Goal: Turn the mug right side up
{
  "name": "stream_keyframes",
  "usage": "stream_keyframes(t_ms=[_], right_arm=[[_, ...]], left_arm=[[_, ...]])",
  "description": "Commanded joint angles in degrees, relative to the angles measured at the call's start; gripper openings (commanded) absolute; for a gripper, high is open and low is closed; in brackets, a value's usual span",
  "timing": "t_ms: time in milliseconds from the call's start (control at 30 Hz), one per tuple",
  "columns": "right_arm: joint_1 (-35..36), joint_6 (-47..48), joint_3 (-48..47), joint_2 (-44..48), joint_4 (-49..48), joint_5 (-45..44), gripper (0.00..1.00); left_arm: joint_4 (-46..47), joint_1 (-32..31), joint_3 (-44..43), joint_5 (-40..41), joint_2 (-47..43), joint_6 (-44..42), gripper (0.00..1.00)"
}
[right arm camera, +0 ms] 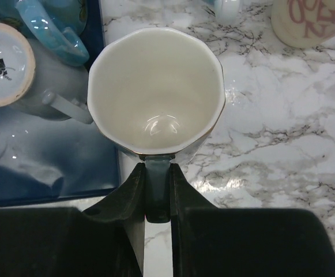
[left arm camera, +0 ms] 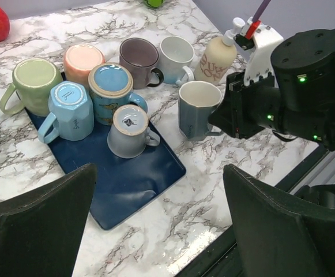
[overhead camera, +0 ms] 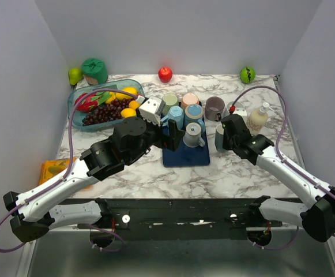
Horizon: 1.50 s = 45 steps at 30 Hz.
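Here the right gripper (right arm camera: pixel 157 180) grips the upright mug (right arm camera: pixel 155 98) beside the tray (right arm camera: pixel 40 170) edge.

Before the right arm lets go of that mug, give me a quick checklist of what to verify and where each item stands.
1. Opening of the mug faces up: ok.
2. It stands on the table, beside the blue tray and not on it: beside the tray, ok; whether it rests on the table yet, cannot tell.
3. Its base sits fully flat on the marble: cannot tell.
4. The right gripper is shut on the handle: ok.
5. The left gripper is open above the tray, apart from the mug: ok.
6. The soap bottle is apart from the mug: ok.
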<state>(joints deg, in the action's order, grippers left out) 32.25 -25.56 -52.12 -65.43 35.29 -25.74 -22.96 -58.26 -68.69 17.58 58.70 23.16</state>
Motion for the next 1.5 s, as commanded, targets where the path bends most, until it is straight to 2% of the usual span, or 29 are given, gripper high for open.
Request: stream_keyframes(t_ms=[0, 133, 533, 633, 733, 767, 867, 933, 967, 1200, 1333, 1467], right_arm=[[0.0, 2.1, 1.3, -1.9, -12.9, -6.3, 0.01], [-0.2, 3.1, 3.7, -3.6, -19.2, -5.8, 0.01], [-0.5, 3.9, 6.8, -10.9, -24.4, -4.9, 0.01], [-0.5, 3.4, 7.4, -11.7, -24.7, -4.3, 0.03], [-0.5, 2.4, 7.7, -11.9, -24.4, -4.3, 0.16], [-0.5, 2.1, 7.8, -11.5, -24.1, -4.2, 0.25], [-0.5, 1.0, 7.5, -10.5, -22.2, -4.0, 0.42], [-0.5, 0.3, 7.1, -9.3, -21.1, -3.4, 0.47], [-0.5, 0.2, 6.5, -8.8, -19.4, -2.8, 0.53], [-0.5, -1.9, 2.3, -2.4, -10.9, -0.5, 0.68], [-0.4, -2.5, -2.1, 1.6, -5.1, 0.2, 0.71], [-0.5, -4.8, -6.0, 5.1, 3.3, 0.5, 0.72]], left_arm=[[-1.6, -0.3, -1.8, 2.2, -0.2, -1.3, 0.99], [-2.2, -0.3, -1.8, 2.7, 0.1, -1.5, 0.99], [-3.7, -0.3, 0.3, 3.9, 0.5, -0.8, 0.99], [-3.5, -0.3, 0.7, 4.2, 0.6, -0.7, 0.99], [-3.7, -0.3, 0.5, 3.6, 1.3, -1.2, 0.99], [-3.7, -0.3, 0.4, 3.6, 1.7, -1.2, 0.99], [-3.8, -0.3, 0.0, 3.6, 2.6, -1.0, 0.99], [-3.8, -0.3, -0.1, 3.5, 3.1, -0.7, 0.99], [-3.8, -0.3, -0.3, 3.6, 3.8, -0.4, 0.99], [-4.5, -0.3, -0.9, 4.4, 7.1, 2.0, 0.99], [-6.3, -0.3, -2.7, 5.5, 11.0, 5.5, 0.99], [-9.0, -0.3, -5.9, 6.1, 18.5, 11.7, 0.99]])
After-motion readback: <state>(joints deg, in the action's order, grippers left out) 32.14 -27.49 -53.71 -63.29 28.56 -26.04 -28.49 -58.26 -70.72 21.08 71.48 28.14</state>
